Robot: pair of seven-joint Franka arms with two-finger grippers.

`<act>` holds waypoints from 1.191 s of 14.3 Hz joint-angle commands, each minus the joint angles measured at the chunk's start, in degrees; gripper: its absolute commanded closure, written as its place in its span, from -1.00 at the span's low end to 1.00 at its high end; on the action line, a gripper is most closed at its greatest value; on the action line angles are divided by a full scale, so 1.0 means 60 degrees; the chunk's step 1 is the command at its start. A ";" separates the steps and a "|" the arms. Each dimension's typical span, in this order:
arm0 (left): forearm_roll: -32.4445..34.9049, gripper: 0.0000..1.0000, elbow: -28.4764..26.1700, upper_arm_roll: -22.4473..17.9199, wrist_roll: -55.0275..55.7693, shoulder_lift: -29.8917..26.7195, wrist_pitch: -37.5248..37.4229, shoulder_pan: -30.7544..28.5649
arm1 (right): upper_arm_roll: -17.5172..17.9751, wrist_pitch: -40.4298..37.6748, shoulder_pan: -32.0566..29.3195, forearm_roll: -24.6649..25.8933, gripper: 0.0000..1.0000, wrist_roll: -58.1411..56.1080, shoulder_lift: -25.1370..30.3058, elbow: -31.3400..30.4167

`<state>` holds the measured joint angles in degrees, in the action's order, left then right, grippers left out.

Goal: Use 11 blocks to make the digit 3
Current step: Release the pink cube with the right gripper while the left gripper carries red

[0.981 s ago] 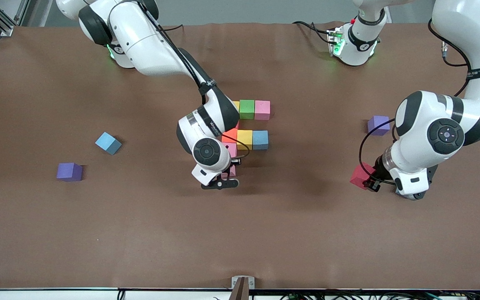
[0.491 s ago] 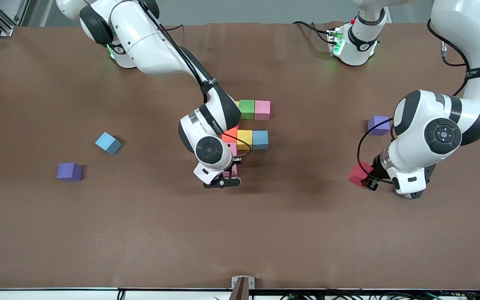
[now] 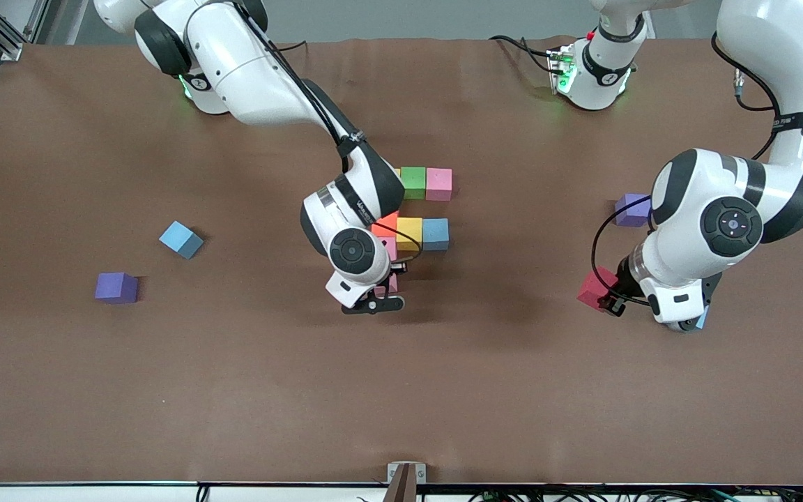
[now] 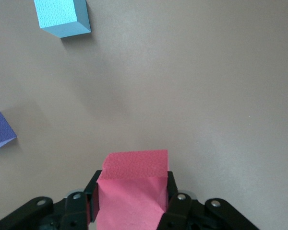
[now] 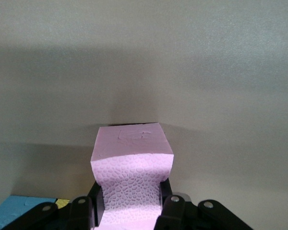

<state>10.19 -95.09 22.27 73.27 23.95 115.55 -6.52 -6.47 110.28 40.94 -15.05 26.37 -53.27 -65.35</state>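
Gripping a red block (image 4: pixel 134 184), left gripper (image 4: pixel 132 206); right gripper (image 5: pixel 129 206) (likewise) clamps a pink block (image 5: pixel 132 163)

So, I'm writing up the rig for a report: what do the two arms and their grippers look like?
Both arms have glossy white rounded shells with black joint bands and round black caps. Black cables run along them. The right gripper and left gripper are black, two-fingered. Green lights glow at both bases.

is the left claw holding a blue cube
No, the left claw is shut on a red cube; the light blue cube lies apart on the table.
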 commanded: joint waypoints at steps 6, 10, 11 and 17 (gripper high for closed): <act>-0.0117 0.93 0.0101 0.0184 0.0312 -0.0007 -0.0201 0.0135 | -0.0094 -0.0026 -0.0026 -0.0216 -1.00 0.0058 -0.0042 0.0228; -0.0132 0.96 0.0072 0.0300 0.0414 0.0255 -0.0129 0.0280 | -0.0152 -0.0492 -0.0289 -0.0275 -1.00 0.0058 0.0557 0.0228; -0.0117 0.96 0.0071 0.0345 0.0821 0.0344 -0.0041 0.0484 | -0.0181 -0.0770 -0.0479 -0.0289 -1.00 0.0058 0.0733 0.0228; 0.0000 0.96 0.0584 0.0331 0.3530 0.1457 0.1611 0.2022 | -0.0606 -0.2237 -0.2938 -0.0100 -1.00 0.0131 0.2182 0.0096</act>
<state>9.96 -93.80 24.32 89.85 30.18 122.75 3.17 -10.35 98.26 27.91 -15.33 26.69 -43.71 -62.22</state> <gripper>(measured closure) 0.467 0.000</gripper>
